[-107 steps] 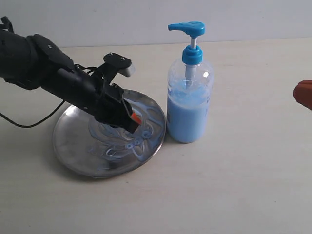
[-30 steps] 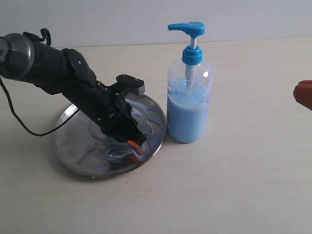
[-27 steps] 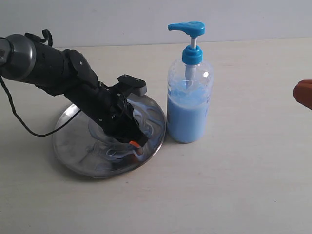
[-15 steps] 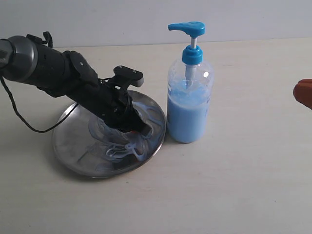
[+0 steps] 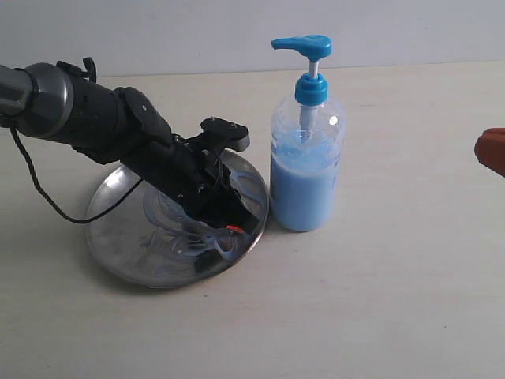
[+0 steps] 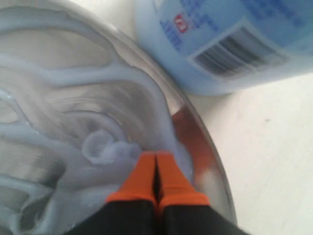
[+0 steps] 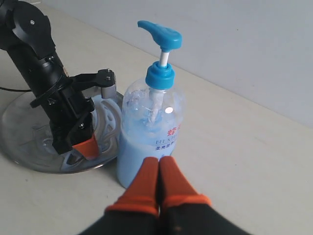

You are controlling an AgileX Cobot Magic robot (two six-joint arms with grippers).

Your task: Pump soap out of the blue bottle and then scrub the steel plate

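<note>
Scrubbing under way, I judge: my left end effector point(image 5: 233, 230), its orange fingers pressed together with nothing between them, has its tips down in the pale blue soap point(image 6: 100, 147) smeared over the steel plate point(image 5: 110, 229), close to the plate's edge on the side nearest the blue bottle point(image 5: 306, 185). The plate lies flat on the worktop point(image 5: 394, 300), left of the bottle and just beside it, perhaps touching. My right end effector point(image 7: 159, 188), fingers likewise together and empty, hangs well off to the bottle's right. Risks as I see them: nothing pins the plate, so a hard stroke could slide or tip it, and a stroke running past the edge could knock the bottle over. The bottle stands upright, long axis vertical, its spout point(image 5: 282, 43) pointing left in the exterior view, toward the plate's side. The plate, being round, has no long axis.
</note>
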